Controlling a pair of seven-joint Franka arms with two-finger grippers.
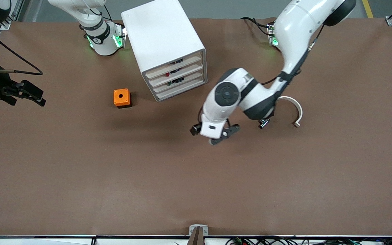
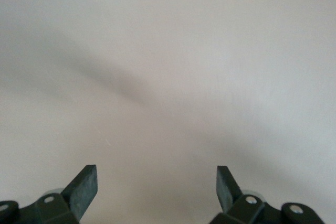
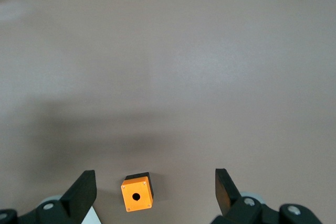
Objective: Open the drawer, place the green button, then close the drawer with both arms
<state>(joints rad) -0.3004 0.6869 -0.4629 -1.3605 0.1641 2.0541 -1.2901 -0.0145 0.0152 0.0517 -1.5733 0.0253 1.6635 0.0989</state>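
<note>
Right gripper (image 1: 38, 97): at mid-height on the frame's edge at the right arm's end, over bare table (image 1: 114, 177), jaws spread wide, holding nothing; arm waiting. Orange box (image 1: 121, 97): mid-frame on the table, beside the cabinet toward the right arm's end; it also shows between the fingers in the right wrist view. Cabinet (image 1: 163, 37): top centre, four stacked fronts turned diagonally toward the front camera and the left arm's end. Drawer (image 1: 179, 83): third front counting downward, shut flush, so the pull should run along that same diagonal. Left gripper (image 1: 220, 135): centre frame, over bare table lower in the frame than the cabinet's front, jaws fully apart and empty; only tabletop shows in its wrist view. Button (image 1: 263, 123): a small dark thing on the table under the left arm's elbow, beside that gripper toward the left arm's end; cap colour not discernible. White curved strip (image 1: 294, 109): near the button. Judgement: the left arm is much closer to both drawer and button.
</note>
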